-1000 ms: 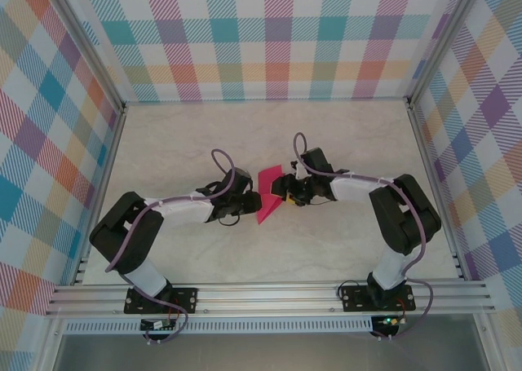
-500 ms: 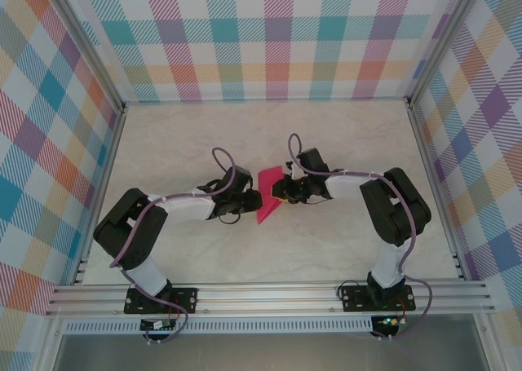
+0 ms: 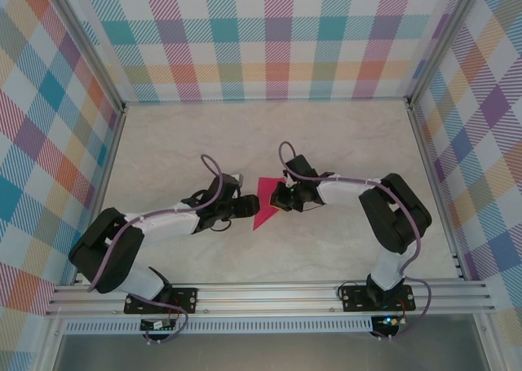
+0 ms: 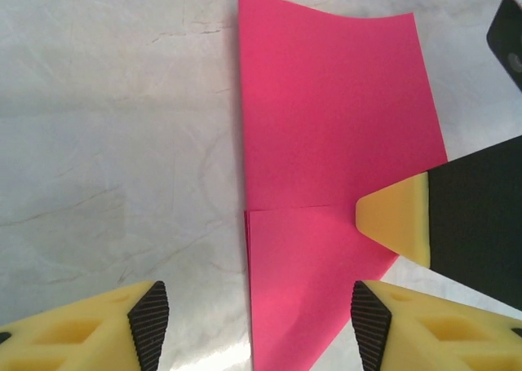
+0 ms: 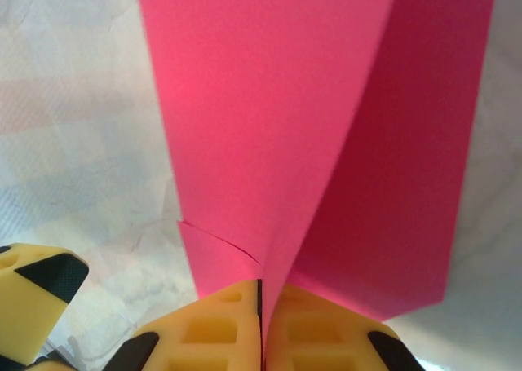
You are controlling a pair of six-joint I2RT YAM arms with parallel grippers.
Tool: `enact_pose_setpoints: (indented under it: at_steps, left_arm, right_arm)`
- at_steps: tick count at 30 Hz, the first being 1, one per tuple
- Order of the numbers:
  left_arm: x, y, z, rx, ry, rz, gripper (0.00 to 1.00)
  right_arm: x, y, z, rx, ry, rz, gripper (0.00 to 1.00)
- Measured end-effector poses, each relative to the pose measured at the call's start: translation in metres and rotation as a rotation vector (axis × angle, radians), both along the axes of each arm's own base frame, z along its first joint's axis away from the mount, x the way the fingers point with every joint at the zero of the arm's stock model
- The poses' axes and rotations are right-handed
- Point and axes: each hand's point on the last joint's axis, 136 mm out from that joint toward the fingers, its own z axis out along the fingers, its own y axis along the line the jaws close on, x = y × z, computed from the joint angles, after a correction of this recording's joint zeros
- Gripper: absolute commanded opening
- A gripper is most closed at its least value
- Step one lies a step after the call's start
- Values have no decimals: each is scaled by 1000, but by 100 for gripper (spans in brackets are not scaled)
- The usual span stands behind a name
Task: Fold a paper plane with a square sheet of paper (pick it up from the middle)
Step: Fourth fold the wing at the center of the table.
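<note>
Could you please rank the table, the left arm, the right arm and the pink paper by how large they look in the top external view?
1. table
2. left arm and right arm: they look about alike, so I leave them unranked
3. pink paper, clearly the smallest

1. The left arm leaves its base at the near left. Its elbow is pushed out to the left, and its forearm lies low, running rightward toward the middle.
2. The left hand (image 3: pixel 247 207) points right. Its two yellow fingers (image 4: pixel 122 330) stand wide apart.
3. The right arm rises from its base at the near right. Its elbow is bent out to the right, and its forearm reaches leftward.
4. The right hand (image 3: pixel 277 197) points left, near the left hand. Its fingers (image 5: pixel 204 342) are pressed together, pinching a fold of the square sheet of paper (image 5: pixel 269 102).
5. In the left wrist view, one right fingertip (image 4: pixel 400 220) sits just beyond the left hand's right-side finger.
</note>
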Motion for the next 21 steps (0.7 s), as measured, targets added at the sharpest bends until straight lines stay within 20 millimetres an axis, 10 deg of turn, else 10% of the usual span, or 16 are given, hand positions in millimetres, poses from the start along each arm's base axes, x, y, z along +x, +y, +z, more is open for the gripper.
enact_pose_setpoints:
  at_steps: [21]
  left_arm:
    - [-39, -41, 32, 75, -467, -384, 73]
  right_arm:
    - [-4, -37, 0, -169, 139, -397, 8]
